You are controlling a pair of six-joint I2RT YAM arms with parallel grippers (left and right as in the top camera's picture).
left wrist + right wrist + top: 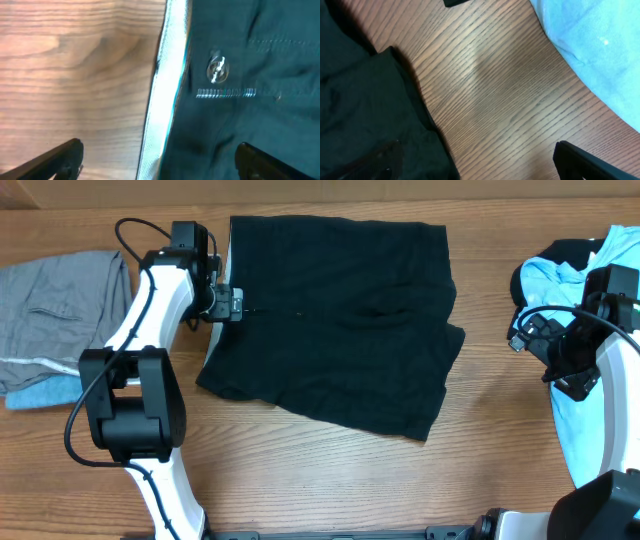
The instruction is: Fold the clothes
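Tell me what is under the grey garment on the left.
A blue piece sticks out from under the lower edge of the grey garment. How far it runs beneath, or whether anything else lies there, is hidden.

The black shorts lie spread nearly flat in the upper centre, with the pale waistband along their left edge. A rumpled grey garment sits at far left over a blue piece. A crumpled light blue T-shirt lies at far right.

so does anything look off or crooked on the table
The black shorts lie askew: their lower edge slants down to the right, and the right side is bunched into a stepped fold. Nothing looks torn.
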